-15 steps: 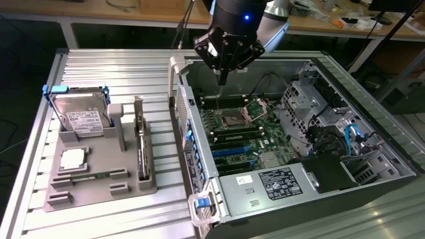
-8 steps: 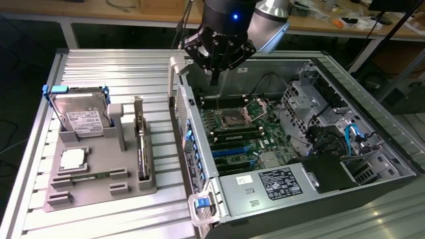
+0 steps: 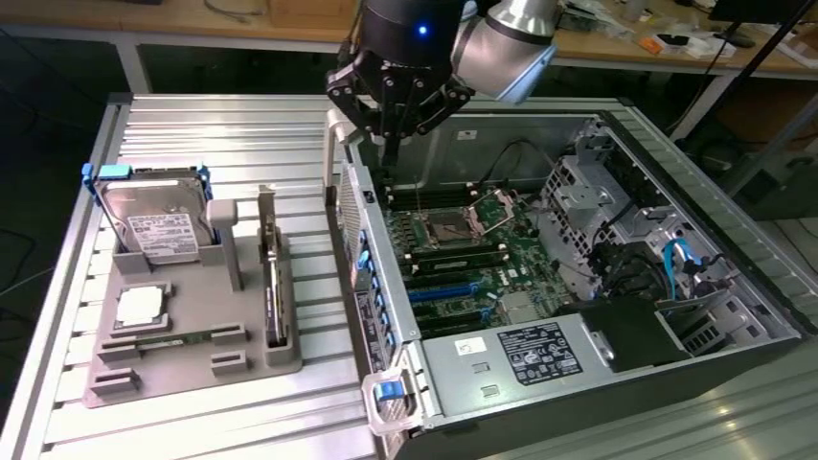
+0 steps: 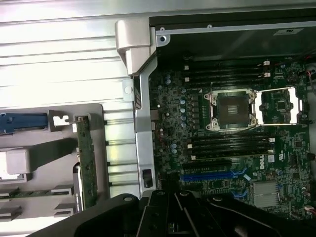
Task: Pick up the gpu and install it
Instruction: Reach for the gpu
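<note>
Showing the gpu (image 3: 271, 287) standing on edge in a grey holder (image 3: 179, 369) just beside the open computer case (image 3: 691, 172), untouched. Farther in, inside that case, takes in the motherboard (image 3: 461, 240) with no card in its blue slots. Farthest back, catches the gripper (image 3: 387, 153) poised above the case's far corner on the holder side, pinched fully closed and carrying nothing. Puts the job at its opening step, the pickup, not yet begun. Calls, by the look of it, for spreading the jaws and squaring them over the card's top edge.
</note>
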Controlling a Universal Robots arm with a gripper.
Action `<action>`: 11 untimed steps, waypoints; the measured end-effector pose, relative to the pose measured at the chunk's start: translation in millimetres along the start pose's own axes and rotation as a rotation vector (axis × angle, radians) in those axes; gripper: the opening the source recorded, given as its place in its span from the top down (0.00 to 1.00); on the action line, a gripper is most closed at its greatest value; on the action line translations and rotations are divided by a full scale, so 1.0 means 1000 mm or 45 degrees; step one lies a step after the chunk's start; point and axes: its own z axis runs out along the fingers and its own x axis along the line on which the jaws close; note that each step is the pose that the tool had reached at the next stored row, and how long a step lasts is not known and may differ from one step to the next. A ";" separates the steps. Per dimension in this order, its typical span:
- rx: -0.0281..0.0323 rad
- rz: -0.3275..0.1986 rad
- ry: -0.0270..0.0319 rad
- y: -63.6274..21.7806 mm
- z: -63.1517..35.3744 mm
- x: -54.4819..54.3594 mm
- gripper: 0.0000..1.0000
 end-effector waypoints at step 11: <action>0.0000 0.000 -0.0001 -0.0018 -0.0006 0.024 0.89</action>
